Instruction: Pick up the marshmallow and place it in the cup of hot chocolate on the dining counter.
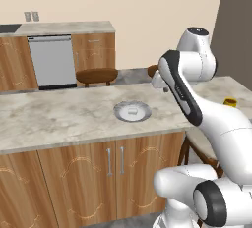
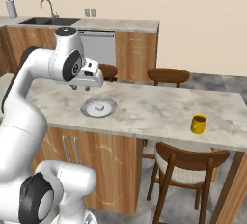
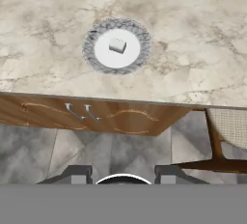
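The marshmallow [image 1: 132, 110] [image 2: 99, 107] [image 3: 117, 46] is a tiny white block lying on a round grey-white plate [image 1: 120, 115] [image 2: 87, 110] [image 3: 91, 49] near the front of the dining counter [image 1: 59, 119] [image 2: 154, 107] [image 3: 193, 25]. The yellow cup of hot chocolate [image 1: 230, 102] [image 2: 198, 124] stands far to the right on the same marble top. My gripper [image 1: 160, 83] [image 2: 80, 87] [image 3: 123, 175] hovers well above the counter's front edge, near the plate. It is open, its fingers spread wide with nothing between them.
A wooden chair [image 2: 188, 162] [image 3: 226, 126] is tucked under the counter near the cup. Two wooden chairs [image 1: 96, 76] [image 2: 168, 76] stand on the far side. The back wall has a steel dishwasher [image 1: 51, 62] and a sink [image 2: 48, 20].
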You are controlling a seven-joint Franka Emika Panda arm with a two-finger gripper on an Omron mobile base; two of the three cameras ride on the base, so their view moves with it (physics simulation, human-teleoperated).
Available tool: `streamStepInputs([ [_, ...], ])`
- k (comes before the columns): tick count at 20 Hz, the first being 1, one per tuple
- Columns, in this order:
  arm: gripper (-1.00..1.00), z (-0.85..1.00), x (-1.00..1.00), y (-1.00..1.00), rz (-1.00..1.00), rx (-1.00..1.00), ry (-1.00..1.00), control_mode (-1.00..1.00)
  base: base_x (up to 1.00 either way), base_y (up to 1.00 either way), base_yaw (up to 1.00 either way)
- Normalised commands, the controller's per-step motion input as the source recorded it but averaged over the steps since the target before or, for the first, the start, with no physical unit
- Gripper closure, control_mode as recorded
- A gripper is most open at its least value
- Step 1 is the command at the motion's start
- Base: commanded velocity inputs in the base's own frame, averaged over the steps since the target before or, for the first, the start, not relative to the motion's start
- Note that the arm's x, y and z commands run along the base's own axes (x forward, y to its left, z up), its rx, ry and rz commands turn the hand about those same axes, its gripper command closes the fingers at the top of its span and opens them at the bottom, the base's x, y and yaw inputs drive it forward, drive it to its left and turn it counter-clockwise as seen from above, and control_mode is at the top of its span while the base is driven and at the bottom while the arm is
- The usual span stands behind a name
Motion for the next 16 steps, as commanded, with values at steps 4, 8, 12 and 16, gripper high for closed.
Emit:
streamStepInputs([
  [4,-1.00,-0.17,0.10,0.01,0.00,-0.03,0.00,-1.00,0.00,0.00,0.00],
  [8,-1.00,-0.15,0.69,0.11,0.03,-0.08,0.19,-1.00,0.00,0.00,0.00],
  [12,-1.00,-0.09,0.85,0.09,0.18,-0.01,0.42,-1.00,0.00,0.00,0.00],
  [16,-1.00,-0.14,0.81,0.06,0.29,0.00,0.36,-1.00,0.00,0.00,0.00],
])
